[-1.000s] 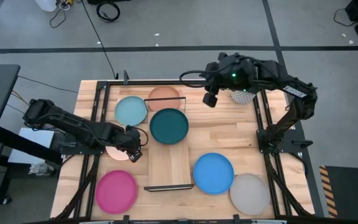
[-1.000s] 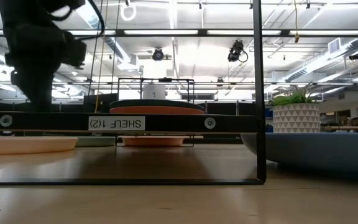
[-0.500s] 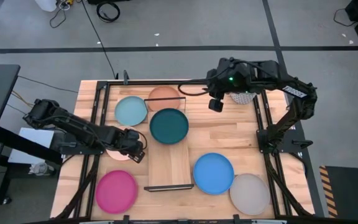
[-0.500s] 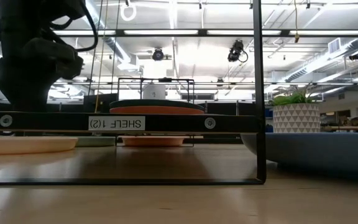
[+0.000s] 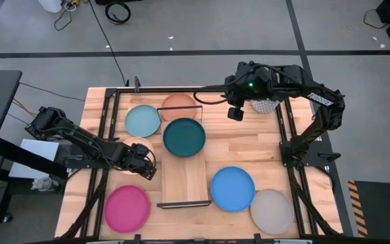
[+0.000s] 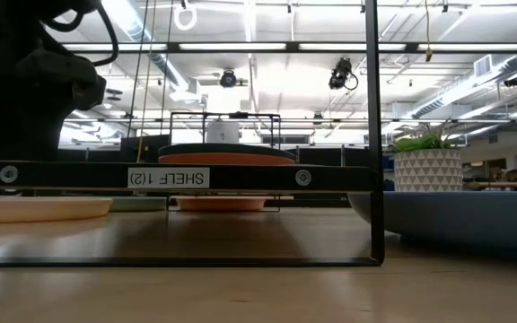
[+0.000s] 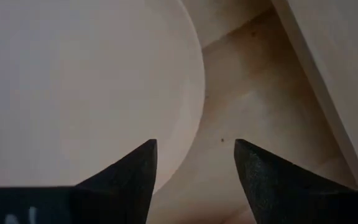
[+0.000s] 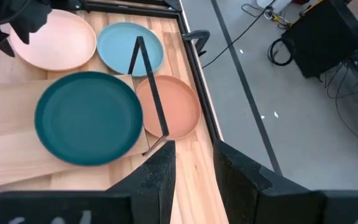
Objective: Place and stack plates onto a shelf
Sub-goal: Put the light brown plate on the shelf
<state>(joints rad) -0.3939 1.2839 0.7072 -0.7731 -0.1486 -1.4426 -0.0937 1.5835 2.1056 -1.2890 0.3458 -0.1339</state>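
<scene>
Pickup of the peach plate (image 5: 136,146) looks to be the step in hand; it lies flat on the desk (image 5: 249,146) at about nine o'clock from the shelf (image 5: 184,177), just beside the board's long edge. The left gripper (image 5: 145,165) is low at that plate's rim, fingers spread apart with nothing between them; the left wrist view shows the plate's edge running under one finger (image 7: 129,177) and bare wood in the gap. The dark teal plate (image 5: 183,137) sits on the shelf's twelve o'clock end, apparently atop an orange one seen edge-on in the low view. The right gripper (image 5: 235,113) hangs at one o'clock above the desk, open and empty, waiting. Next, I judge, the left fingers must straddle the thin rim and close firmly; a shallow plate may slide rather than lift.
</scene>
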